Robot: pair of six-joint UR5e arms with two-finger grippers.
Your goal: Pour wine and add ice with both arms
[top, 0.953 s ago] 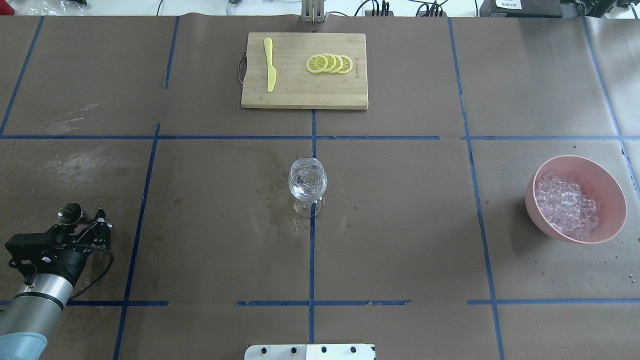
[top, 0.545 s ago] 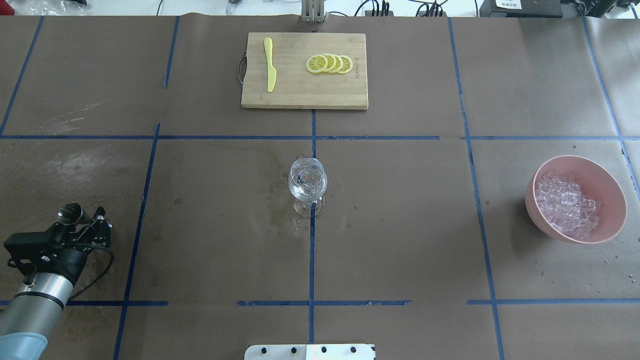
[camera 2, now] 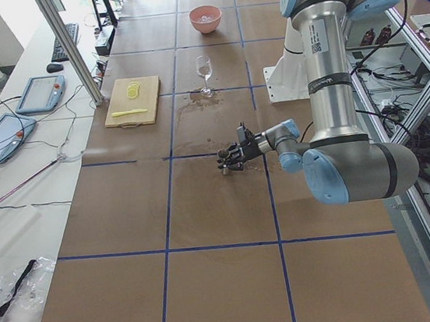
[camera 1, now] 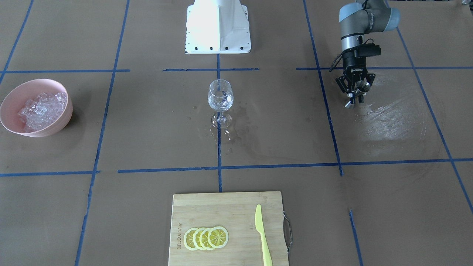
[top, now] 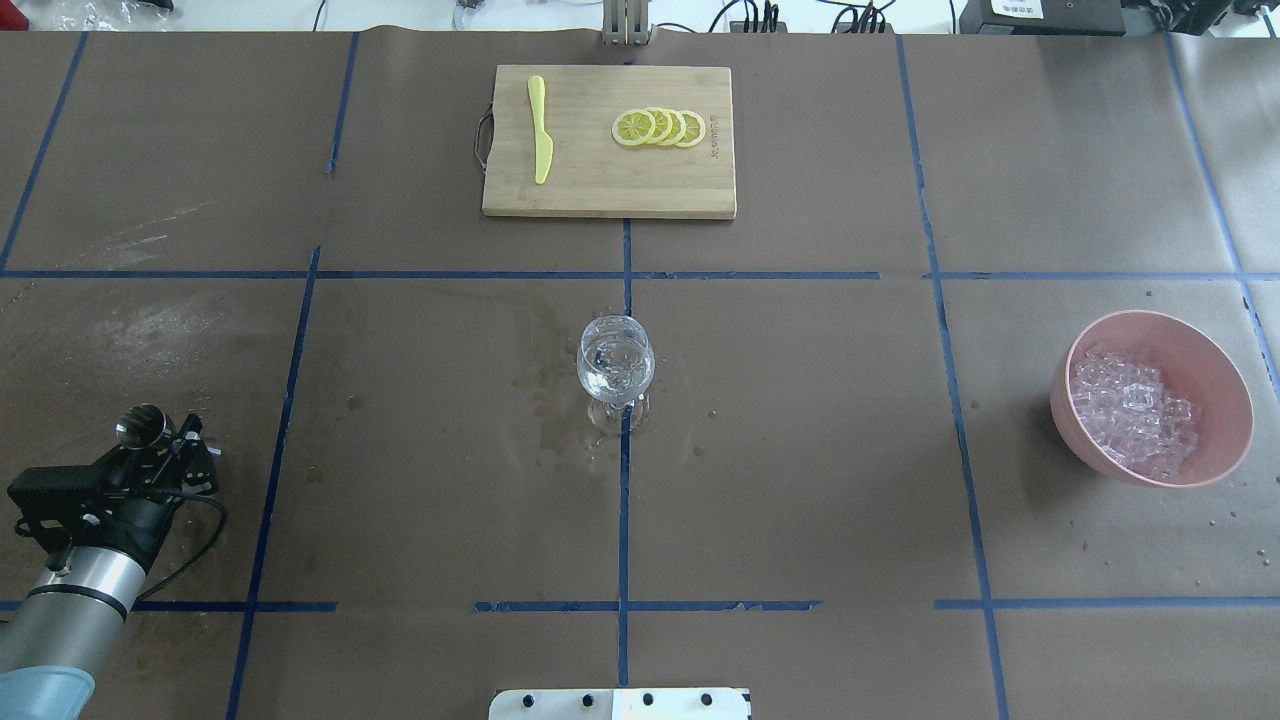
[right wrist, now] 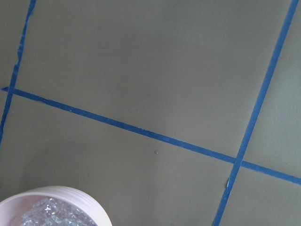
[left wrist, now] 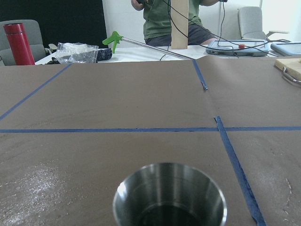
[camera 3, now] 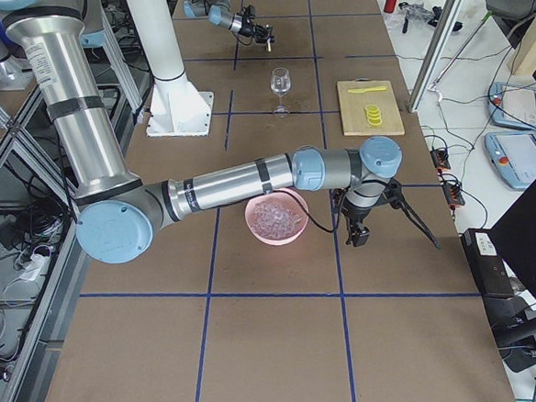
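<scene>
A wine glass point(top: 615, 365) with clear liquid in it stands at the table's centre, also seen at wine glass point(camera 1: 220, 96). The ice point(top: 1130, 412) is heaped in a pink bowl point(top: 1215, 360) at the right; the right wrist view shows ice point(right wrist: 52, 214) at its bottom left. My left gripper point(top: 160, 442) is closing on a small steel cup point(top: 140, 425) low over the table's left, far from the glass. The cup's mouth point(left wrist: 169, 190) fills the left wrist view's bottom. My right gripper point(camera 3: 358, 236) hangs just beyond the bowl; I cannot tell its state.
A bamboo cutting board point(top: 608, 190) at the far side carries lemon slices point(top: 660, 128) and a yellow knife point(top: 540, 130). Wet stains point(top: 555, 425) surround the glass. The white robot base point(camera 1: 218, 26) sits at the near edge. A person point(left wrist: 171, 23) sits beyond the table.
The left gripper has closed further on the steel cup. Glass, bowl and board have not moved.
</scene>
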